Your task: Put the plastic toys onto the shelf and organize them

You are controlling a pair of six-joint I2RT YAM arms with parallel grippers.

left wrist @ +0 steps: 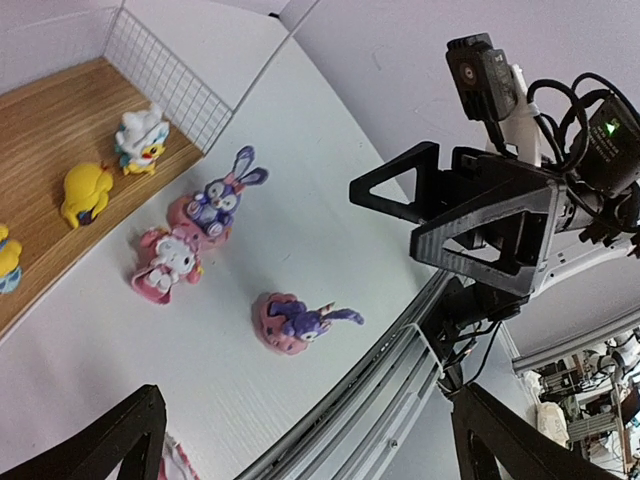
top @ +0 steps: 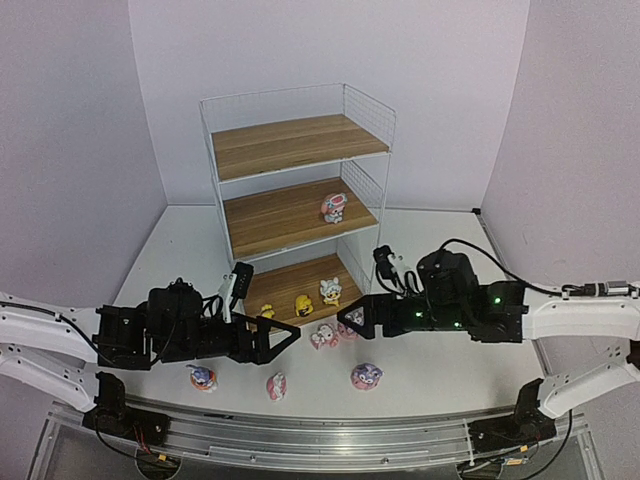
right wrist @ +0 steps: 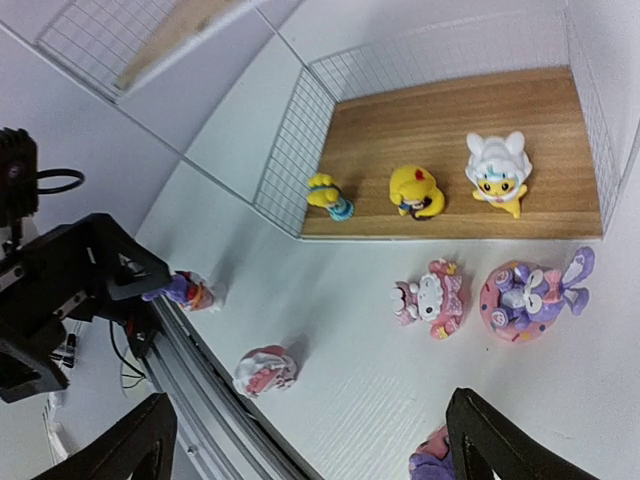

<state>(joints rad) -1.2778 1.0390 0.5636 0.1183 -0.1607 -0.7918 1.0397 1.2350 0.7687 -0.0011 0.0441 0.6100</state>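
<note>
Here, left gripper and right gripper gape empty before the wire-grid, wood-boarded shelf.

Plain pale walls close in the white tabletop at back and both sides, lit evenly with a faint violet cast; an aluminium rail runs along its near edge.
</note>
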